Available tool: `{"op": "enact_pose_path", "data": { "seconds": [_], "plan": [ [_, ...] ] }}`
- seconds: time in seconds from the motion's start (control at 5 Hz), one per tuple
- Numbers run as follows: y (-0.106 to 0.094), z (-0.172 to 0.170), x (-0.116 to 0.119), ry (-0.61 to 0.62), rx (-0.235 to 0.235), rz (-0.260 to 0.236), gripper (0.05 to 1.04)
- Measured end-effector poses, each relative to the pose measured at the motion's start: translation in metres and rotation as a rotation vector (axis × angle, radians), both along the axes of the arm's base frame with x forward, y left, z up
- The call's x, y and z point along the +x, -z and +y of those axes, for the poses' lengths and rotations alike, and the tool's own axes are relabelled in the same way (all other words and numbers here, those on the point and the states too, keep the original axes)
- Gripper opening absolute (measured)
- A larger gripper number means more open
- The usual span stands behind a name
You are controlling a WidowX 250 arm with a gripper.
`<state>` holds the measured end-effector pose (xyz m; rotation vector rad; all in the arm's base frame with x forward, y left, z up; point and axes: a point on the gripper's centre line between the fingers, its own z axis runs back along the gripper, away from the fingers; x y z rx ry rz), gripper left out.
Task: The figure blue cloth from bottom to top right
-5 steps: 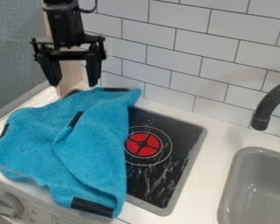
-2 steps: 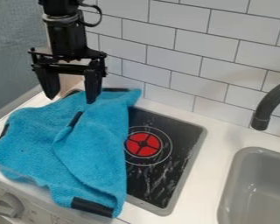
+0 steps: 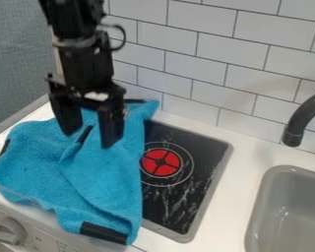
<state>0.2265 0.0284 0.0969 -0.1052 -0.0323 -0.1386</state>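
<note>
Nearest me, a knob sits below the blue cloth, rumpled across the counter and the stove's left side. The sink is right. Above the cloth hangs the claw, spread. Behind rises white tile.

Blue cloth, black strips, creased, spread over stove's left.

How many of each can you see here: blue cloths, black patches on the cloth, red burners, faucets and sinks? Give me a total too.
Blue cloths: 1
Black patches on the cloth: 4
Red burners: 1
Faucets: 1
Sinks: 1
Total visible: 8
</note>
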Motion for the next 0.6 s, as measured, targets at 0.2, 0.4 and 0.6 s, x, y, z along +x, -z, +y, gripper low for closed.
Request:
{"op": "enact_pose_path", "data": {
  "seconds": [0.2, 0.4, 0.6],
  "plan": [
    [0.014, -0.022, -0.018, 0.151, -0.002, 0.049, 0.999],
    [0.019, -0.039, -0.039, 0.258, 0.011, 0.056, 0.999],
    [0.029, -0.055, -0.056, 0.335, 0.009, 0.088, 0.999]
  ]
}}
